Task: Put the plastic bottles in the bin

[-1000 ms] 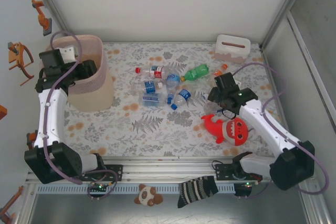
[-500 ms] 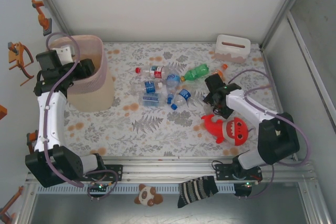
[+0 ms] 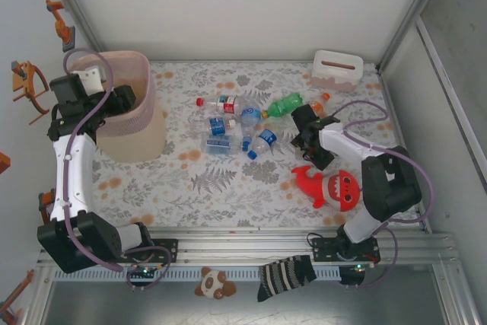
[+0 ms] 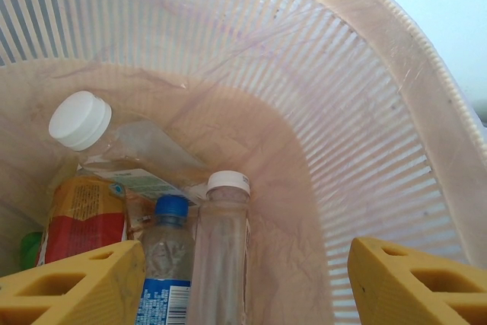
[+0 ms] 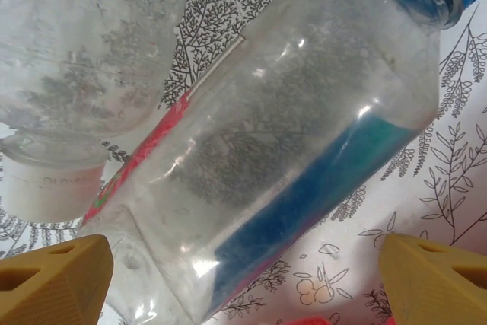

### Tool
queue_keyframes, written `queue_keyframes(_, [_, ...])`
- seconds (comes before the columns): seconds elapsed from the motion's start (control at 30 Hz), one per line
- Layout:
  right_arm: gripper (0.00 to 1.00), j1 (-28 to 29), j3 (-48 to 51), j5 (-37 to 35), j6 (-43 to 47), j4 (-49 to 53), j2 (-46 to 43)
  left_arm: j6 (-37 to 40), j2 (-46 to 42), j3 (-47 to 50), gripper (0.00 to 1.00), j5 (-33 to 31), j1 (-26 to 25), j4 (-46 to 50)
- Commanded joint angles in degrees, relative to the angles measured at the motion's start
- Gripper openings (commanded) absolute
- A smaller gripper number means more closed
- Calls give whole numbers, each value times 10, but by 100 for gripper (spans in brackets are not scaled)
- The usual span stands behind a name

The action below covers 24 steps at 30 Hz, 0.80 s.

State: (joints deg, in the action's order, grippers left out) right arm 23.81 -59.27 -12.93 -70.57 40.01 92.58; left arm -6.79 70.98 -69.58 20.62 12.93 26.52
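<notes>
The left end effector (image 3: 122,101) is hanging over the open mouth of the bin (image 3: 135,136), which is standing at the far left of the worktop (image 3: 228,182). In the left wrist view its yellow fingers (image 4: 76,279) are standing well apart and gripping nothing. Below them, on the bin's floor, four bottles are lying close together: a white-capped bottle (image 4: 122,146) against the ribbed wall, a slim clear bottle (image 4: 221,249), a blue-capped bottle (image 4: 169,234) just beside it, and a red-labelled bottle (image 4: 84,222) at the left.

The right end effector (image 3: 307,142) is reaching down at the right end of the loose bottles (image 3: 228,123) that are lying in a cluster at the middle of the worktop. A green bottle (image 3: 285,103) is lying just beyond it and the red shark plush (image 3: 335,186) just nearer. Its jaws are spread wide and are holding nothing. A clear blue-labelled bottle (image 5: 289,135) is lying slantwise on the patterned cloth between the two fingers (blue cap toward the upper right of the right wrist view). The bottle's lower end is coming close to one finger; whether it is touching that finger I cannot tell. The other finger is standing clear of it. A second clear bottle (image 5: 84,51) with a pale cap is lying just beside it. A white slotted box (image 3: 335,70) is sitting at the far right corner.
</notes>
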Motion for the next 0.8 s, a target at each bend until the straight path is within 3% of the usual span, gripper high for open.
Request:
queue_keyframes(0.0, [89,-3,-20,-11,-17,-2,2,-7,-11,8,71,16,6,-12])
queue_keyframes(0.2, [90,-4,-19,-23,-45,-8,-14,-9,-13,8,70,16,10,-14])
queue_keyframes(0.33, [99,-11,-18,-24,-65,-8,-9,-10,-10,9,71,20,12,-15])
queue_keyframes(0.77, [98,-34,12,10,-87,-61,21,-16,-9,9,70,30,21,-18])
